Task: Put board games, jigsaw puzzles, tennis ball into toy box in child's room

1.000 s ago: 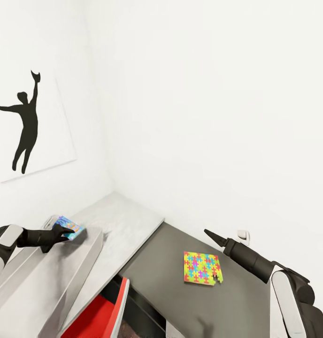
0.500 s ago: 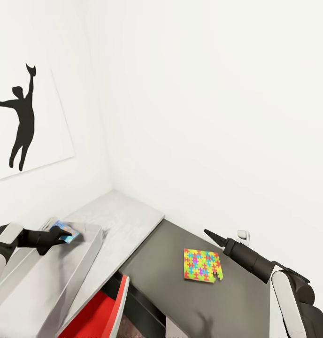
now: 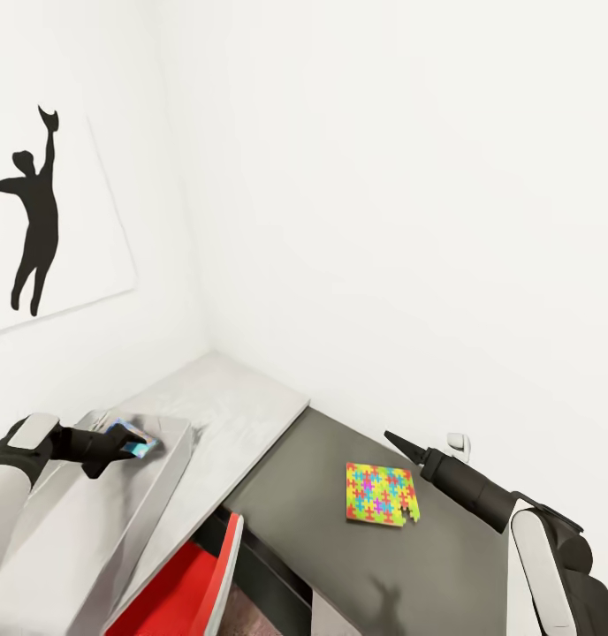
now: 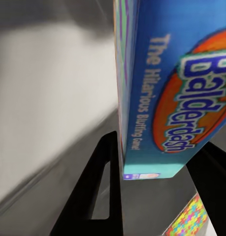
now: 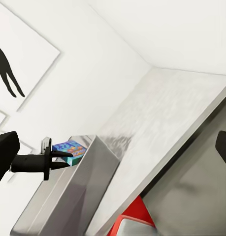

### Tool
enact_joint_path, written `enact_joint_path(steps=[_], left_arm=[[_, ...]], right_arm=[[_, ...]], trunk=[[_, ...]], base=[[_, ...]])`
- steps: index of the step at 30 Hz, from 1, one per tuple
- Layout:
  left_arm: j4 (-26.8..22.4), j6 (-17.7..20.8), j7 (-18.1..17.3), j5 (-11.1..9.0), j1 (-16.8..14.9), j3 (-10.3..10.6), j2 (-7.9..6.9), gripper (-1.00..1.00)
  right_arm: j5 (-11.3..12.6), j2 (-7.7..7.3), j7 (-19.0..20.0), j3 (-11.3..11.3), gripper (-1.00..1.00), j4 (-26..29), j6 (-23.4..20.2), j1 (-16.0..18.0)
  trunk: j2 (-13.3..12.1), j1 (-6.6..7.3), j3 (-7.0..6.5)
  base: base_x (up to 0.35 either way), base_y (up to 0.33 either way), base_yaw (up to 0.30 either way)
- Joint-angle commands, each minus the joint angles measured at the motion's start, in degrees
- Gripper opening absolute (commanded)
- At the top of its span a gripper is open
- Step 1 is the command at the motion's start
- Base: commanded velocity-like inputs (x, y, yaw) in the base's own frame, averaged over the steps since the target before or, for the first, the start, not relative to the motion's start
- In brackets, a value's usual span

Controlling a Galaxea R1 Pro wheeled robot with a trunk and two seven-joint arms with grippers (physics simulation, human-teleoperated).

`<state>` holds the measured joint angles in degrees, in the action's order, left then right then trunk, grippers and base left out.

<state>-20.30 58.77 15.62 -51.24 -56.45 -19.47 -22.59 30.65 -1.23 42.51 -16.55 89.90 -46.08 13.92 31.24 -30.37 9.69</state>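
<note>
Toy box (image 3: pixel 158 481): light grey bin at 8 o'clock in the head view, on the pale part of the tabletop (image 3: pixel 242 402).
Board game (image 3: pixel 130 439): blue box, held up at the bin's rim, above its open top.
Left gripper (image 3: pixel 118 445): jaws closed on the board game.
Jigsaw puzzle (image 3: pixel 381 495): flat on the dark tabletop, at 5 o'clock.
Right gripper (image 3: pixel 394 439): above the dark tabletop near the puzzle; cannot tell how its jaws stand.

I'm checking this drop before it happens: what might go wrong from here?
1. The left gripper pinches the board game near one end, above the toy box; it might twist or slip.
2. Released too near the rim, it may tip outside.
3. The jigsaw puzzle remains on the table.
</note>
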Motion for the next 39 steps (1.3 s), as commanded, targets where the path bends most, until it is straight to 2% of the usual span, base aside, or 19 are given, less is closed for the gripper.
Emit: enact_joint_path(steps=[1, 9, 16, 23, 39], left_arm=[[0.0, 0.2, 0.8, -0.6, -0.1, -0.4, 0.12, -1.0], [0.0, 0.2, 1.2, -1.4, -0.1, -0.7, 0.08, -1.0], [1.1, 0.3, 1.3, -1.4, -0.1, -3.2, -0.14, -1.0], [2.3, 0.3, 1.3, -1.4, -0.1, -3.5, -0.27, -1.0], [2.4, 0.4, 1.2, -1.4, -0.1, -3.6, -0.39, -1.0]], right_arm=[[0.1, 0.0, 0.1, -0.1, 1.0, 0.0, -0.3, 0.0], [0.1, 0.0, 0.1, -0.1, 1.0, 0.0, -0.3, 0.1], [0.1, 0.0, 0.1, -0.1, 1.0, 0.0, -0.3, 0.1], [0.1, 0.0, 0.1, -0.1, 1.0, 0.0, -0.4, 0.1], [0.1, 0.0, 0.2, -0.1, 1.0, 0.0, -0.1, 0.0]], trunk=[[0.1, -0.02, 0.2], [0.1, -0.02, 0.95], [0.1, -0.02, 1.61], [0.1, -0.02, 2.12], [0.1, -0.02, 2.18]], base=[[0.0, 0.0, 0.0], [0.0, 0.0, 0.0], [0.0, 0.0, 0.0], [0.0, 0.0, 0.0], [0.0, 0.0, 0.0]])
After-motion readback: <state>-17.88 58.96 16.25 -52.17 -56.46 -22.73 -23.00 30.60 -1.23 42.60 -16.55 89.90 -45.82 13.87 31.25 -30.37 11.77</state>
